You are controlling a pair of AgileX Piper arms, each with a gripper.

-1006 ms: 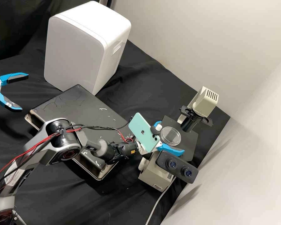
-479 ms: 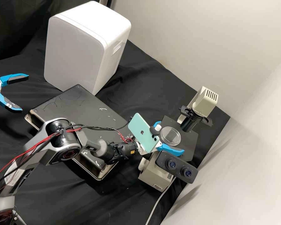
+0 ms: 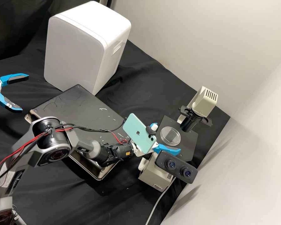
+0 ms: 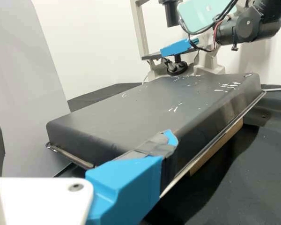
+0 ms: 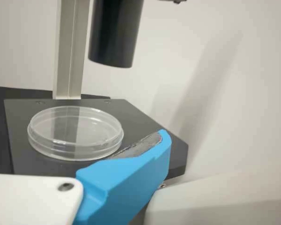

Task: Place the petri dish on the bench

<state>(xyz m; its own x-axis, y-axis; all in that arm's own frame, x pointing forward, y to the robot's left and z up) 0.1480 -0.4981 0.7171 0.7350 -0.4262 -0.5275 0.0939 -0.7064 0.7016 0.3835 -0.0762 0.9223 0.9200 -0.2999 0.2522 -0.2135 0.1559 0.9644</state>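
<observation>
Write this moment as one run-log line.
petri dish: on microscope stage | right gripper: open at dish | left gripper: open near tray | placement: not done

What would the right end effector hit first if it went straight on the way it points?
Probably the petri dish, straight ahead of the right end effector on the microscope stage, though depth is unclear.

Left hand point(image 3: 18, 91) and right hand point(image 3: 165, 138) both gape wide, well apart
</observation>
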